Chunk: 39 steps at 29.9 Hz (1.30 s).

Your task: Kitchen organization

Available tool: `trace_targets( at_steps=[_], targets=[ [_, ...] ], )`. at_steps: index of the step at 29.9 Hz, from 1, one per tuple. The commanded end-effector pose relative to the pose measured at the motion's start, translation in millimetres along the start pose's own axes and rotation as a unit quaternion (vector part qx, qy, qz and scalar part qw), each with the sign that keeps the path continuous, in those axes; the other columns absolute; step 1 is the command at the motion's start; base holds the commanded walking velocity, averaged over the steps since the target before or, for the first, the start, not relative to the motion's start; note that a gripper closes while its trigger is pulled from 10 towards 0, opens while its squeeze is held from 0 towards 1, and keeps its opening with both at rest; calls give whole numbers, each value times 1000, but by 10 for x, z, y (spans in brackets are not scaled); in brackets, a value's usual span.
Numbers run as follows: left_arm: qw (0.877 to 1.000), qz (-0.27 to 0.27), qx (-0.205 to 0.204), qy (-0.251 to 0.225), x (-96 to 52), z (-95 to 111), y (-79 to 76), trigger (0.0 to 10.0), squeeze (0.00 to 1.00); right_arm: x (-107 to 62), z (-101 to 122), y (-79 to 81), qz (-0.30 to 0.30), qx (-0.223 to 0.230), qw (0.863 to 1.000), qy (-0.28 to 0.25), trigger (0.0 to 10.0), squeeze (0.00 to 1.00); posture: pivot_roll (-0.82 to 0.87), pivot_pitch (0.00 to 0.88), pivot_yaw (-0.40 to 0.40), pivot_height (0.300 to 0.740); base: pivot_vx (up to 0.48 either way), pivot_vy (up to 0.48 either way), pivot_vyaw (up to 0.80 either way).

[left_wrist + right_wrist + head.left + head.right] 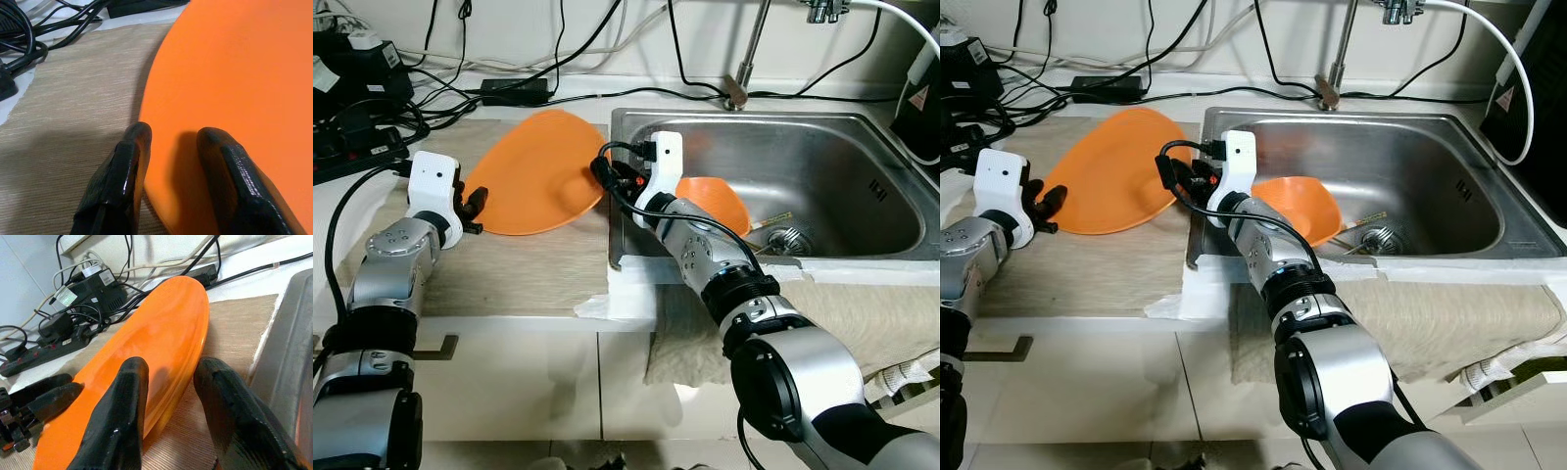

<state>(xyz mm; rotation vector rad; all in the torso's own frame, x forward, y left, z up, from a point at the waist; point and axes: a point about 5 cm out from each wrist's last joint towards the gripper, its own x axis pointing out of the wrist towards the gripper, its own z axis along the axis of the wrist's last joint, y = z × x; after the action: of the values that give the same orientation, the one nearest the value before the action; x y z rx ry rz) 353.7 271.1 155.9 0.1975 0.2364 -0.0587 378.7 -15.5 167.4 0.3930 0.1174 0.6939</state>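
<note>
A kitchen, plainly: a steel sink (pixel 822 186) is sunk into a pale counter (pixel 509 333), and a tap stem (pixel 751 54) rises behind it at the white wall. A drain strainer (pixel 787 238) sits in the basin floor, with an orange dish (pixel 713 201) lying in the sink and a bigger orange plate (pixel 533 168) on a beige mat (pixel 499 264) just beside it. A cloth (pixel 862 313) drapes over the counter's front edge. Behind the plate it turns test bench: black cables (pixel 509 59), a power strip (pixel 357 157), adapters.
</note>
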Motion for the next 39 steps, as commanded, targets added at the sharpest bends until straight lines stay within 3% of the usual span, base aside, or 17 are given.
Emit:
trace_targets(
  at_steps=[1,10,16,20,25,32,39],
  targets=[
    [998,-17,-10,59,-5,-273,-91,10000,0,54,2,97,14,1,1000,1,0,0,111,0,-38,740,0,0,0],
    [999,-16,-8,43,7,-210,-98,10000,0,47,-18,90,15,6,1000,1,0,0,113,0,-39,740,0,0,0],
    [1000,-18,-1,-24,27,6,-167,10000,0,25,-60,60,8,7,1000,5,0,0,113,0,-39,740,0,0,0],
    [994,-14,-29,-103,15,281,-260,10000,0,-2,-127,34,1,-2,1000,11,0,0,111,0,-39,740,0,0,0],
    [991,1,-38,-132,-26,326,-294,10000,0,-28,-161,3,-6,-16,1000,14,0,0,110,0,-34,740,0,0,0],
    [980,14,-89,-176,-184,289,-471,10000,0,-76,-217,-62,-19,-31,999,19,0,0,109,0,-31,740,0,0,0],
    [972,4,-106,-212,-384,315,-665,10000,0,-79,-133,-99,-29,-48,998,2,0,0,116,0,-26,740,0,0,0]
  ],
)
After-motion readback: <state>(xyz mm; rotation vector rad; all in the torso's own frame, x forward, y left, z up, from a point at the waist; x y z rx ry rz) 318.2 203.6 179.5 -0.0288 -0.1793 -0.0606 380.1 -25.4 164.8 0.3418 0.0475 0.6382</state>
